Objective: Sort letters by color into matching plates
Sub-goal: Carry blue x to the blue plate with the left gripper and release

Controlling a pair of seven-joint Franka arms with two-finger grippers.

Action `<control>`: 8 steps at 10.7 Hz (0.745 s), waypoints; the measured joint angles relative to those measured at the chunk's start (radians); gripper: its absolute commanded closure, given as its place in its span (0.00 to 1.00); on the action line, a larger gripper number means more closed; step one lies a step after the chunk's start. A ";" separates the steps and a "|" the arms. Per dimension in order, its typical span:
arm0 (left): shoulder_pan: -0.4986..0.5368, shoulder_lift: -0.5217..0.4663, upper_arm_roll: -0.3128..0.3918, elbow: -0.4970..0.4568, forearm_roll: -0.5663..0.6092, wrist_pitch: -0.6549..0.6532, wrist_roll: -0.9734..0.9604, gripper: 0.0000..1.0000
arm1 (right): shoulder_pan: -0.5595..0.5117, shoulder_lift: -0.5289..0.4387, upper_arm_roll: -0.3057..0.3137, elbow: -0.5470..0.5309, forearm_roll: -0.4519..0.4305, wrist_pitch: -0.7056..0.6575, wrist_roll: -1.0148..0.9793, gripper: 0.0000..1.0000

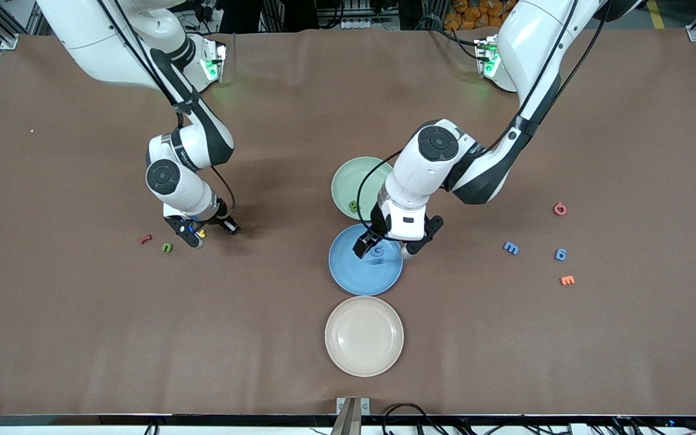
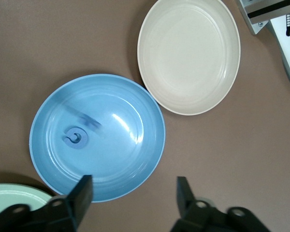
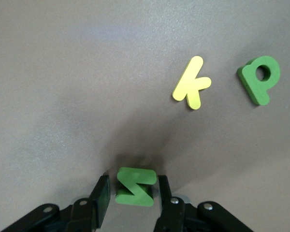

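Front view: left gripper released over the medium blue round plate, right gripper down on the brown tabletop.
Left wrist view shows the left fingers spread wide with nothing between them; a small blue curled letter lies in the blue plate. Pale mint green plate sits farther from the front camera, one dark green letter in it; cream-beige plate sits nearer. Right wrist view: right gripper's fingers bracket a green Z-shaped letter on the tabletop, touching or nearly so; can't tell if it's gripped. Yellow letter K and green letter P lie close by.
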 measured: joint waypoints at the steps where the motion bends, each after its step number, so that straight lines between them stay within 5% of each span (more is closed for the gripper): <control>1: 0.000 0.003 0.002 0.000 0.000 -0.007 0.010 0.00 | 0.000 0.001 0.000 0.000 0.000 0.001 0.000 0.66; 4: 0.004 0.010 0.013 0.000 0.004 -0.062 0.089 0.00 | 0.000 -0.001 -0.001 0.000 0.000 0.000 0.000 0.85; 8: 0.006 0.012 0.030 0.000 0.008 -0.163 0.246 0.00 | 0.000 -0.001 -0.001 0.001 0.000 0.000 0.000 0.91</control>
